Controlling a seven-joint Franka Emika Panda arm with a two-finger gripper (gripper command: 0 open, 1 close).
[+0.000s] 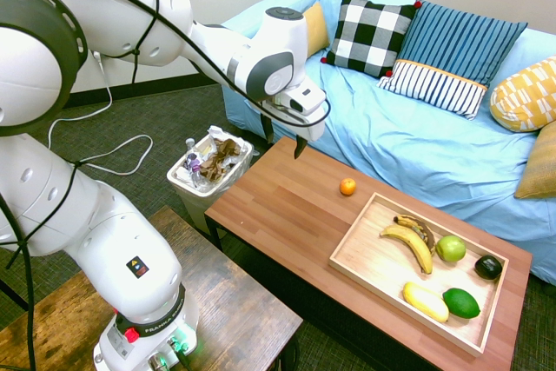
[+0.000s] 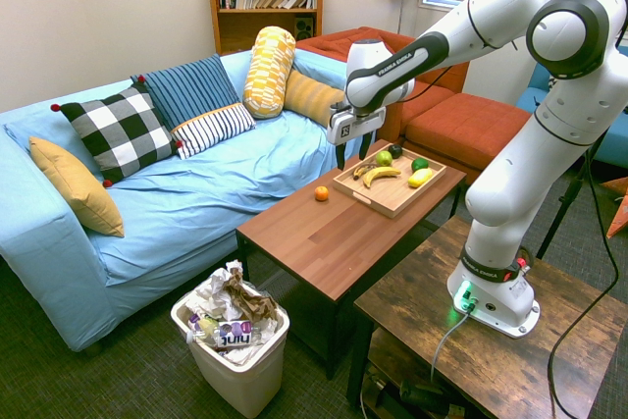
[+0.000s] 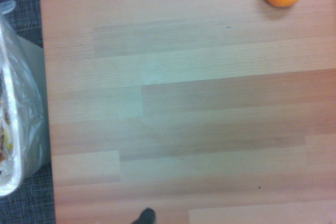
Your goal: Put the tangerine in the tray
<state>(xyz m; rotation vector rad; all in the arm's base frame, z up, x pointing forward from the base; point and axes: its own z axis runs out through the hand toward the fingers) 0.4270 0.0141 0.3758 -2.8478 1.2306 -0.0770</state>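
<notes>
With the first exterior view read as a clock face, the blue-draped sofa lies toward 1 o'clock of the wooden table. The pale tray sits on the table; its rim is low, but a carry made too low could clip it and knock the fruit loose.

The gripper is above the table, fingers spread, nothing between them. It stands toward 10 o'clock of the tangerine, so the descent first calls for a sideways correction; closing without it would catch only air.

In the tray, bananas lie toward 11 o'clock of its middle, the green apple toward 2, the lime toward 4. A release over these could make the fruit bounce or roll out (the bare patch toward 9 looks the safer target).

Smallest item: the tangerine, on the tabletop outside the tray, toward 11 o'clock of it. Being round, it would probably roll if one finger touched first; an off-centre pinch could squirt it toward the sofa-side edge.
</notes>
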